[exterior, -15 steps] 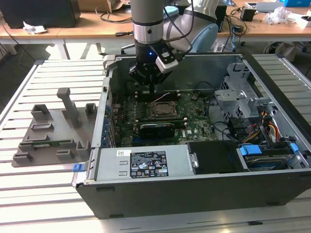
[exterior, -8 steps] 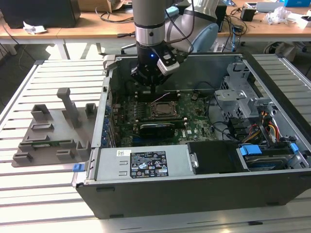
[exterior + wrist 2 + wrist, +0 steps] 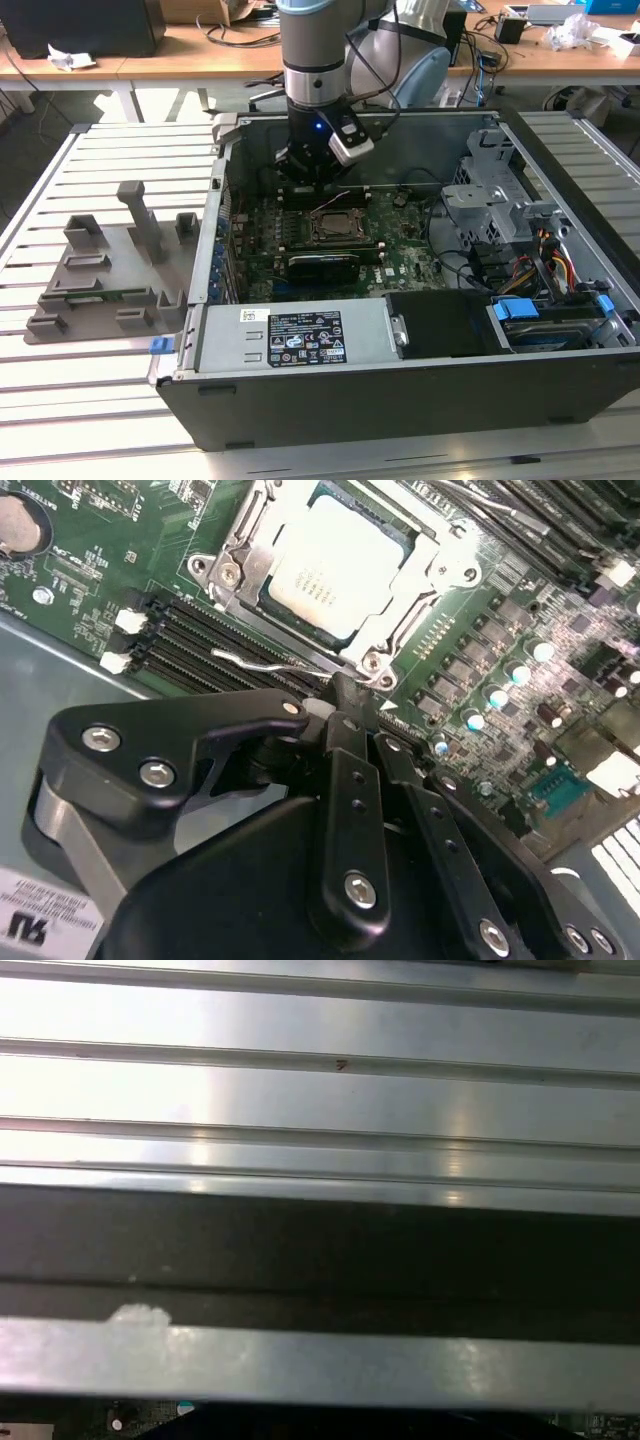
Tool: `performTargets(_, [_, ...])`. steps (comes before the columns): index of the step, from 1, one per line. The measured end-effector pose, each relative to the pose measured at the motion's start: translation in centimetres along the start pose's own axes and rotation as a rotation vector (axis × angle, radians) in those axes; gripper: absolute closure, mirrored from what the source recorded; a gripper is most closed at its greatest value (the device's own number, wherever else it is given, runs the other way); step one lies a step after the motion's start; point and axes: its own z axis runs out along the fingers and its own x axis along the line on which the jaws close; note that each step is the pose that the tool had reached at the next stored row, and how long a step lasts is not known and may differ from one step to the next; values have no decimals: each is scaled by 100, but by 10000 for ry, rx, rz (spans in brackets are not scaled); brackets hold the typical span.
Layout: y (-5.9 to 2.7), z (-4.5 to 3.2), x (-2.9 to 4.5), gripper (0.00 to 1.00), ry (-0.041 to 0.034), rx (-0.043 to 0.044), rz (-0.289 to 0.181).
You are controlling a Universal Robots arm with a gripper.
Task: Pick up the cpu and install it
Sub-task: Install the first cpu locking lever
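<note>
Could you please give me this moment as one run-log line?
cpu: lying in socket frame | gripper: shut, holding no cpu, tips beside wire lever | site: motherboard inside open computer case

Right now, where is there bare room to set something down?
Bare slats of the table lie between the grey holder blocks and the desks, nearer the camera than the blocks, and at the exterior view's right of the computer case. Inside the case is crowded: cables, drive cage, the cpu in its socket, the pincer close by.
</note>
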Motion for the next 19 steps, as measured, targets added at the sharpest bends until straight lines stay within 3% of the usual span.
performTargets(5, [31,17,-6,89,-1,-3,-41])
performTargets(13, [41,80,-139,89,8,13,-59])
performTargets(19, [32,120,-353,89,61,94,-61])
